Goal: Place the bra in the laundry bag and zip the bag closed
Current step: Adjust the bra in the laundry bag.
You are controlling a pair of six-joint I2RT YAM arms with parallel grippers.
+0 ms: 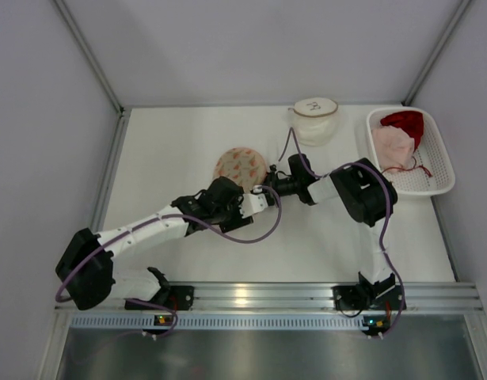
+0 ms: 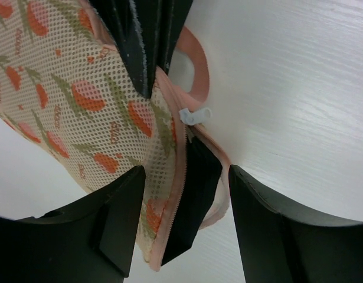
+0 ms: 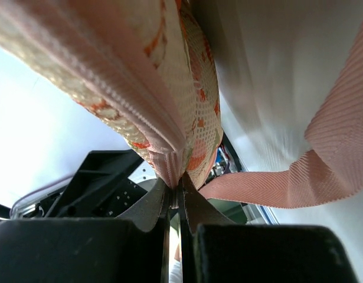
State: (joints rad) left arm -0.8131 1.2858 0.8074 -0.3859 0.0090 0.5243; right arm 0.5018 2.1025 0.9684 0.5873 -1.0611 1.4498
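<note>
The laundry bag (image 1: 238, 165) is a round peach mesh pouch with an orange flower print, lying mid-table. My right gripper (image 3: 176, 180) is shut on its pink zipper seam (image 3: 163, 147), and the bag's pink strap (image 3: 323, 159) runs off to the right. My left gripper (image 2: 187, 171) stands open astride the zipper edge, just below the white zipper pull (image 2: 195, 115). Below the pull the two pink edges stand apart and black shows between them. In the top view both grippers meet at the bag's near right rim, left (image 1: 259, 198) and right (image 1: 268, 188). The bra shows through the open zipper.
A white basket (image 1: 443, 162) at the back right holds a red garment (image 1: 405, 123) and a pink one (image 1: 393, 146). A white round pouch (image 1: 313, 119) stands behind the bag. Purple cables loop around both wrists.
</note>
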